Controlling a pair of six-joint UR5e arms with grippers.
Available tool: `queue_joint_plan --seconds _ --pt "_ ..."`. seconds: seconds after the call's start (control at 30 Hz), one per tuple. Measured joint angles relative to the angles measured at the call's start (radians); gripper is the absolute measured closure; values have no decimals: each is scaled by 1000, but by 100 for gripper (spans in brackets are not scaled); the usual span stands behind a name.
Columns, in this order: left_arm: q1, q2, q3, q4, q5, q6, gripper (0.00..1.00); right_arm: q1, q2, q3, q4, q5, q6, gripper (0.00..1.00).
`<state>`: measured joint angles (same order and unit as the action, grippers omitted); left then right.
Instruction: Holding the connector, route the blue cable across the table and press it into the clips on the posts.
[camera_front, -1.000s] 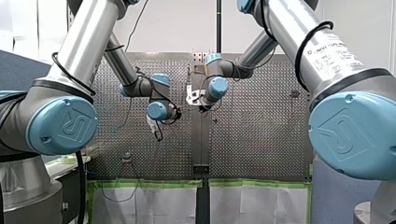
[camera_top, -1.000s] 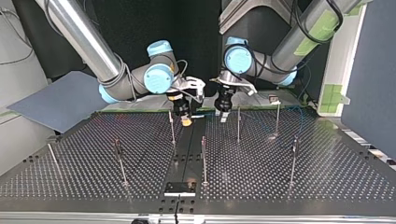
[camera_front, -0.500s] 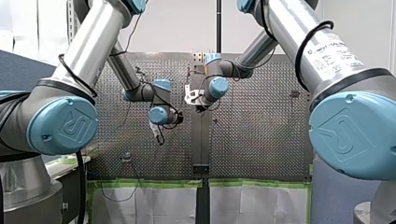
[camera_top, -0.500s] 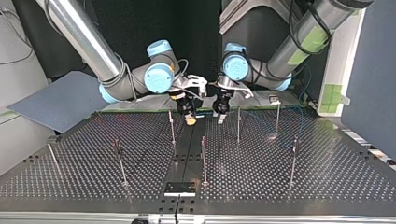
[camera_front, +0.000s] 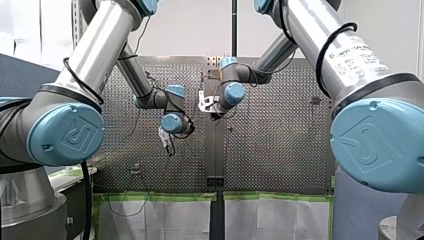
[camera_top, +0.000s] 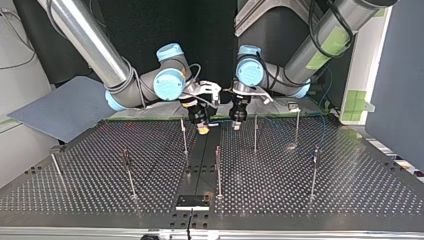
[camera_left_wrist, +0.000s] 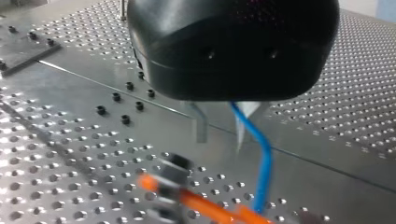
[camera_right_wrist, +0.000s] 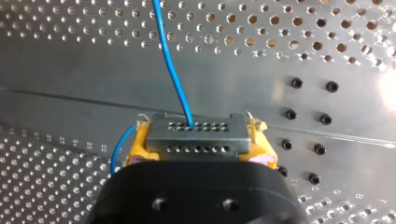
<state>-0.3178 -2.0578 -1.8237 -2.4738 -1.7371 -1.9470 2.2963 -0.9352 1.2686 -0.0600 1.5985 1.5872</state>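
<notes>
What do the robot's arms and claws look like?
My left arm and my right arm are silver tubes with logo-embossed light-blue joint caps, black cables looped around them. My left claw is black with thin metal fingers; my right claw is black with yellow pads.

The connector (camera_right_wrist: 196, 135) is matt grey metal. The yellow pads (camera_right_wrist: 136, 145) flanking it look rubbery and frayed at the edges. The blue cable (camera_right_wrist: 170, 65) leaving it has a smooth, glossy plastic sheath. The perforated table (camera_right_wrist: 60, 88) behind it is brushed metal with a dull sheen.
</notes>
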Motion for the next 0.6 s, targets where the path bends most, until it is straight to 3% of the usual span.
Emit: queue_joint_plan --seconds 0.4,0.6 --pt "-5 54 -1 -41 -22 -2 100 -3 -15 -1 -2 0 3 100" --pt "-9 106 -1 -73 -41 1 100 -9 -56 -1 -4 1 25 100"
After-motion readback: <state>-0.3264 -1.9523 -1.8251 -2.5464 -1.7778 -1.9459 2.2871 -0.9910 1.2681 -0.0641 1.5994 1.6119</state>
